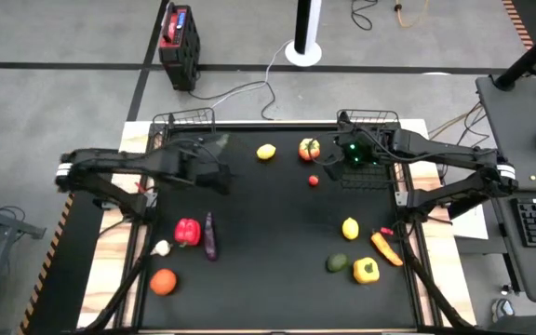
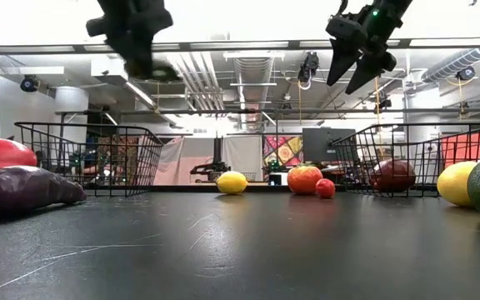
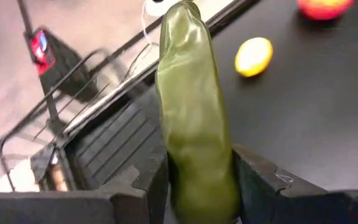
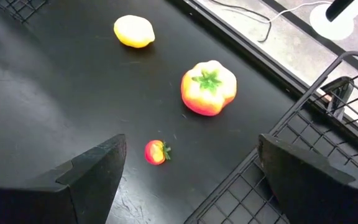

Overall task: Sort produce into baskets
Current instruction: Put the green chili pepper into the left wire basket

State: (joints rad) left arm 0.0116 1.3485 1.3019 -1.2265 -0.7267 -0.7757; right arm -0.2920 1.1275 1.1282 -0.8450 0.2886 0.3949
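left gripper [image 3: 197,186] is raised near the left basket [image 1: 184,119], fingers clamped on the green cucumber [image 3: 194,112], which juts well past the fingertips. risk: let go short of the rim, the long piece could strike the wire and roll back onto the mat. loose produce lies mid-table: a lemon [image 1: 266,152], an orange tomato [image 1: 309,148], a small red tomato [image 1: 314,180]. right gripper [image 4: 188,177] hovers at the right basket [image 1: 372,118] edge, fingers wide apart, holding nothing; a descent here could catch the basket wire.
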